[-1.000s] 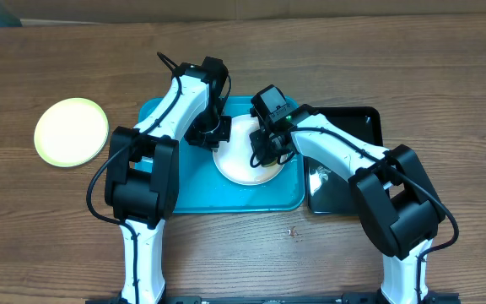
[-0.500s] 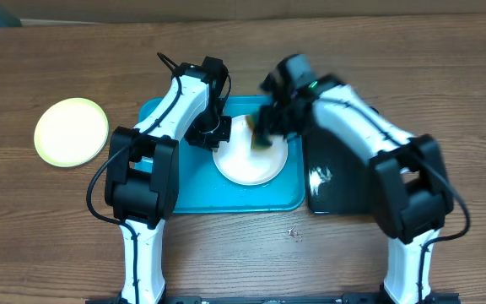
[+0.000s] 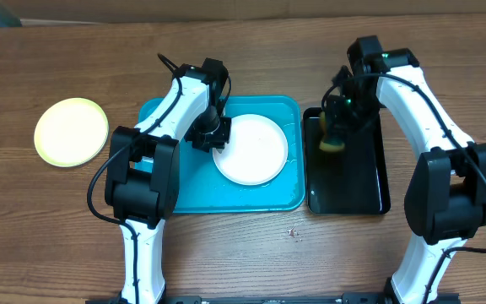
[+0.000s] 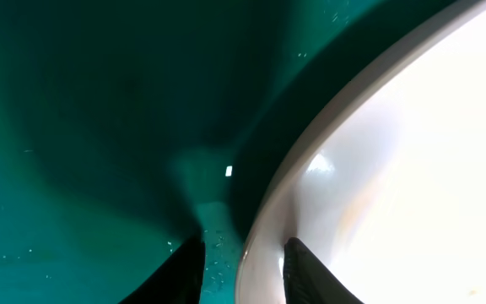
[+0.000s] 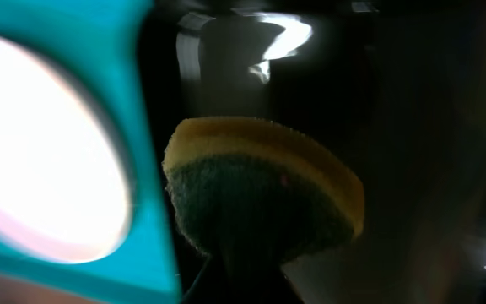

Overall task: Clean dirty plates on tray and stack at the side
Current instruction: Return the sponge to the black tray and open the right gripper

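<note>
left gripper (image 4: 241,272) jaws parted astride white plate (image 3: 251,152) rim on teal tray (image 3: 171,190), not pinching; right gripper (image 3: 336,133) clenched on yellow-green sponge (image 5: 264,198) over black tray (image 3: 365,181).

1 white plate (image 3: 251,152) lies flat on the teal tray (image 3: 163,192), right half. Tray sits mid-table (image 3: 49,245). Pale yellow-green plate (image 3: 71,131) lies flat nr table's left edge, well apart from tray.
</note>
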Robot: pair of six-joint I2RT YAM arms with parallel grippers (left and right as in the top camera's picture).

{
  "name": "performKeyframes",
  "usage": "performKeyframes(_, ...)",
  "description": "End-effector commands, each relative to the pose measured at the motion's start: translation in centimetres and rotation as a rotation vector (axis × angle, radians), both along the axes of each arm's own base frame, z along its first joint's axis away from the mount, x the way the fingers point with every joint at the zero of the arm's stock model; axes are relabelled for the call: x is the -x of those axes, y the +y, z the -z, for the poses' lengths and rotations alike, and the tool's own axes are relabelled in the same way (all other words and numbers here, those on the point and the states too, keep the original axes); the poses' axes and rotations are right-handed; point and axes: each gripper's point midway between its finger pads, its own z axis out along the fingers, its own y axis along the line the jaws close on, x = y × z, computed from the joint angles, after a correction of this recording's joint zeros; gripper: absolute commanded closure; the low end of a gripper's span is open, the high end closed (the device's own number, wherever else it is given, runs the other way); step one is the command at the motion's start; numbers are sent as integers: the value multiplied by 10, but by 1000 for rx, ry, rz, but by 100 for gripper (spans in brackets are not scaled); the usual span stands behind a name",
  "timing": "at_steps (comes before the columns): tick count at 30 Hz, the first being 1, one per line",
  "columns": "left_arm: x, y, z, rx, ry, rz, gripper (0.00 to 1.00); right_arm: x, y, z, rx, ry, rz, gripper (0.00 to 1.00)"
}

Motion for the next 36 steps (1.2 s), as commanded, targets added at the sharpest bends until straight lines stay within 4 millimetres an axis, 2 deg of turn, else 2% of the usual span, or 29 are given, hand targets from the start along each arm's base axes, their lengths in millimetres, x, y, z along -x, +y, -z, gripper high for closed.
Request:
performKeyframes(1, 2, -2, 6, -5, 6, 1, 66, 13, -23, 18, 135, 6, -7, 96)
performKeyframes(7, 1, -2, 6, -4, 2, 0, 69, 26, -25, 61, 136, 14, 17, 95)
performKeyframes(8, 1, -2, 6, -4, 2, 0, 69, 27, -25, 63, 133, 14, 25, 89)
performKeyframes(10, 1, -2, 6, -4, 2, 1, 69, 26, -24, 63, 130, 10, 25, 67)
performKeyframes(11, 1, -2, 6, -4, 2, 1, 69, 24, -24, 61, 130, 5, 25, 60)
performKeyframes(14, 0, -3, 6, -2, -3, 0, 66, 11, -24, 43, 126, -21, 31, 51)
performKeyframes(18, -1, -3, 6, -2, -4, 1, 65, -16, -33, -2, 118, -79, 69, 45)
performKeyframes(22, 0, -3, 6, -4, -2, -7, 65, -40, -63, -46, 112, -150, 151, 31)
performKeyframes(24, 0, -3, 7, -6, -1, -20, 68, -49, -89, -60, 114, -179, 215, 22)
performKeyframes(25, 0, -3, 7, -6, -1, -22, 74, -50, -100, -62, 116, -183, 240, 6)
performKeyframes(26, 0, -3, 7, -6, -1, -22, 82, -50, -114, -63, 119, -181, 274, 0)
performKeyframes(27, 0, -3, 6, -6, -1, -22, 96, -48, -126, -62, 122, -172, 300, 0)
performKeyframes(32, -7, 13, -5, -91, -29, -14, 96, -41, -177, -61, 133, -158, 418, 0)
performKeyframes(36, -26, 16, -34, -121, -121, -24, 96, -35, -206, -61, 139, -154, 488, 0)
